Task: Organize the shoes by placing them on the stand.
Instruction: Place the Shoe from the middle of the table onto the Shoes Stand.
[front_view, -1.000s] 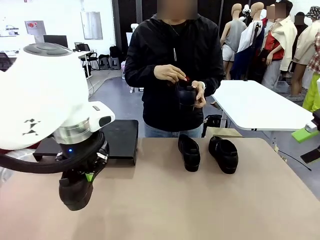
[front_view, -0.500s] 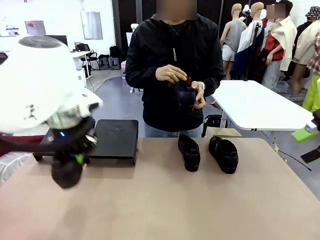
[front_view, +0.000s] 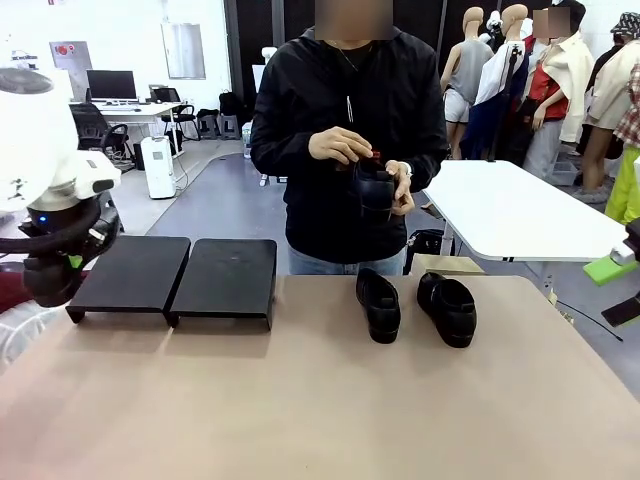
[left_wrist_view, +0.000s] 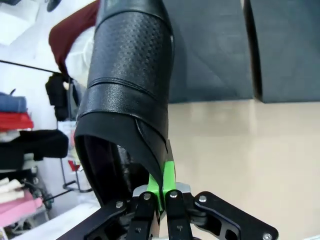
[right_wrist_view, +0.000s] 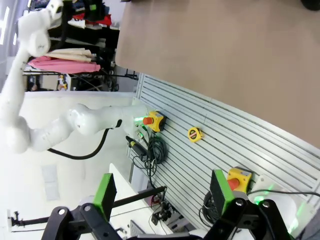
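Note:
My left gripper hangs at the far left, just left of the stand, shut on a black shoe. In the left wrist view its green pads pinch the rim of the shoe, whose toe points toward the stand's two black platforms. Two more shoes lie side by side on the table, right of centre. The person holds a fourth shoe in both hands at chest height. My right gripper stands open and holds nothing, off the table's edge.
The tan table has free room across its front and middle. A white table stands behind at the right. In the right wrist view a slotted metal bench carries a tape measure and stop buttons.
My left arm has carried the shoe from the table's front left, up and back to the far left. Both stand platforms now show. The person and the two shoes on the table have not moved.

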